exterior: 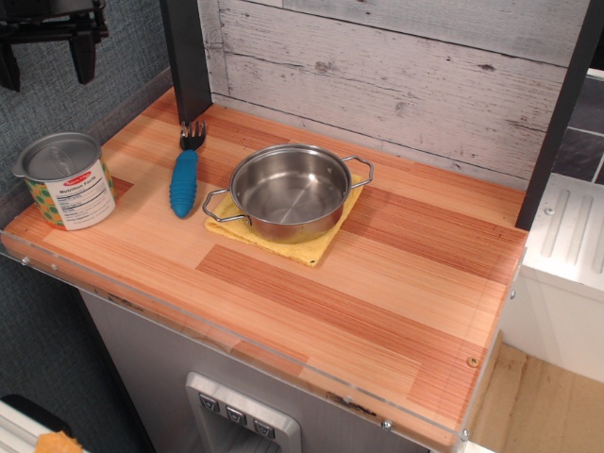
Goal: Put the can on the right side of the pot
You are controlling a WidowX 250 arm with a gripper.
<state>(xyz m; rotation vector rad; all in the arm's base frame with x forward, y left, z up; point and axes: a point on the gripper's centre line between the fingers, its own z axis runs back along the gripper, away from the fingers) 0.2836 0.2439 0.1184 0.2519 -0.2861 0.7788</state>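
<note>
A single view looks down from above and in front of the bench [377, 311], angled toward the grey plank back wall [396, 66]. It stands fairly near, taking in the whole wooden top, which runs diagonally from upper left to lower right. The bench's front panel shows at the bottom, and the end effector [42, 52] is cut by the top-left corner.
</note>
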